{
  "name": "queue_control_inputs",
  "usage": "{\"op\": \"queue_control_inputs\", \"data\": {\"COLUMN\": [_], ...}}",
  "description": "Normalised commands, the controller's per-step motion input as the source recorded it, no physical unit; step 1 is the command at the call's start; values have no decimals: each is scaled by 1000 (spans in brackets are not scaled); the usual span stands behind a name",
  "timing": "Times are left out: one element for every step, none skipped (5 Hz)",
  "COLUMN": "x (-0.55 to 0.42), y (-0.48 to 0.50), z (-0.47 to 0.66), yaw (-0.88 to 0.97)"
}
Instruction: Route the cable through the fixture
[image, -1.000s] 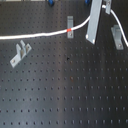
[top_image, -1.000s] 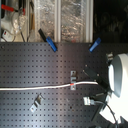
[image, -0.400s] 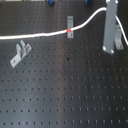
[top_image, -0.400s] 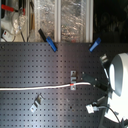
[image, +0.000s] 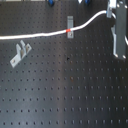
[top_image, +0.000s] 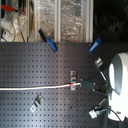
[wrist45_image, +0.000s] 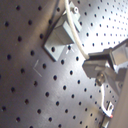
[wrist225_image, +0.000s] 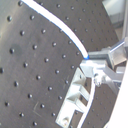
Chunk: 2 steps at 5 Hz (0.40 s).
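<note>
The white cable (image: 35, 36) lies across the black pegboard from the first exterior view's left edge. Its red band (image: 69, 33) sits against the foot of a small grey bracket fixture (image: 70, 22). From there the cable rises to my gripper (top_image: 91, 86), which is shut on it well past the red band (top_image: 75, 86). In the first wrist view the cable (wrist45_image: 71, 27) runs past the bracket (wrist45_image: 60, 37) into the fingers (wrist45_image: 97, 67). Whether the cable sits inside the bracket's slot, I cannot tell.
A second grey bracket (image: 20, 53) stands on the first exterior view's left, also seen as (top_image: 36, 102). Two blue clips (top_image: 51, 44) (top_image: 95, 45) lie at the board's far edge, with clutter behind them. The arm's white body (top_image: 117, 85) fills the second exterior view's right.
My gripper has turned with the cable in it. The raised stretch of cable now slopes lower, and the red band has stayed at the bracket.
</note>
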Motion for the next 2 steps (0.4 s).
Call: {"op": "queue_control_inputs", "data": {"x": [-29, -188], "y": [7, 4], "z": [194, 19], "yaw": [-925, 0]}}
